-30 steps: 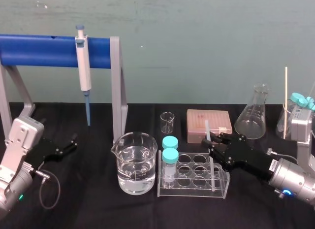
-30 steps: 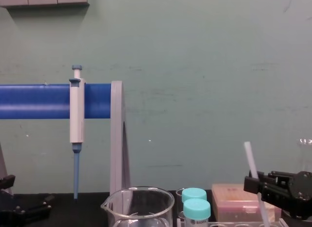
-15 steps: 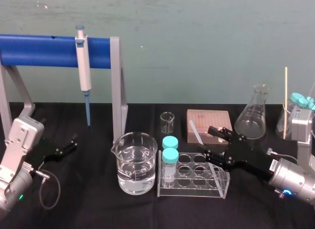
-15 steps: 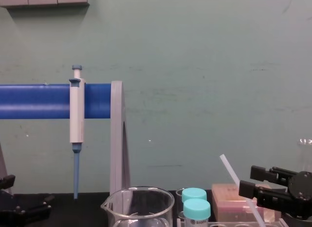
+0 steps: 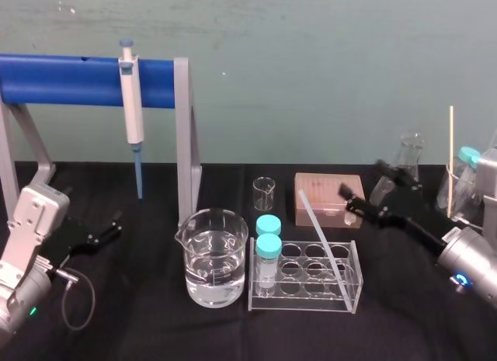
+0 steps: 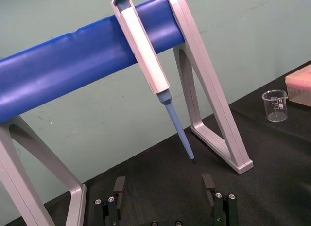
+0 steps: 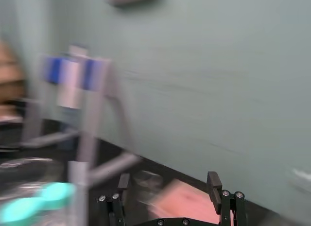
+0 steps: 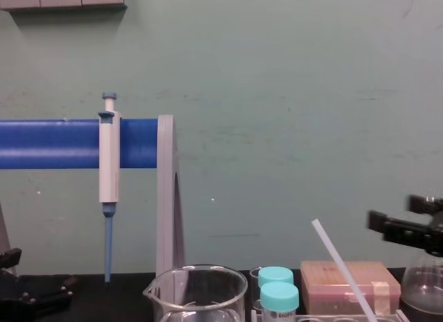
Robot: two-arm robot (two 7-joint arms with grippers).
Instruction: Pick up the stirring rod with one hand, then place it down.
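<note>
Inside rack [image 5: 299, 301], tilted stirring rod [image 5: 319, 232]

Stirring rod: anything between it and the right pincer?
Nothing visible does. The stirring rod leans in the test tube rack; the right pincer hangs open to its right. The left pincer sits open, far left.

Stirring rod [image 5: 318, 230] leaning in rack [image 5: 304, 305] — beaker [image 5: 215, 256] left, box [image 5: 322, 192] behind

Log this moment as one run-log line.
stirring rod: leaning in tube rack, unheld | right gripper: open, near flask | left gripper: open, parked left
</note>
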